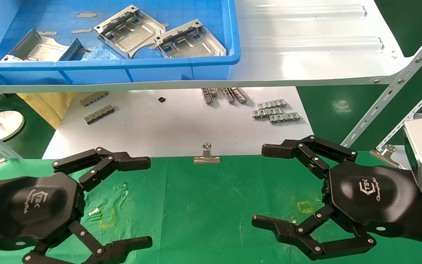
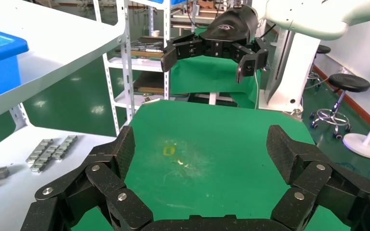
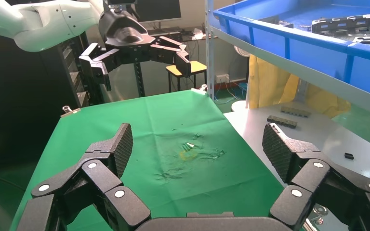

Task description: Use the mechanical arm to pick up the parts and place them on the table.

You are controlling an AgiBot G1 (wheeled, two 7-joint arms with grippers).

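Note:
Three silvery sheet-metal parts lie in the blue bin on the white shelf: one at the left (image 1: 39,47), one in the middle (image 1: 128,31), one at the right (image 1: 189,40). The right wrist view shows parts (image 3: 347,24) in the same bin. My left gripper (image 1: 149,201) hovers open and empty over the green table (image 1: 203,205), low at the left, well short of the bin. Its own camera shows only cloth between the jaws of the left gripper (image 2: 202,149). My right gripper (image 1: 259,185) hangs open and empty over the table's right side, facing the left one.
The blue bin (image 1: 229,44) sits on a white shelf (image 1: 306,44) that overhangs a white board (image 1: 181,124) holding small grey linked strips (image 1: 275,112). A binder clip (image 1: 206,156) pins the cloth's far edge. Slotted shelf braces (image 1: 390,106) slant at the right.

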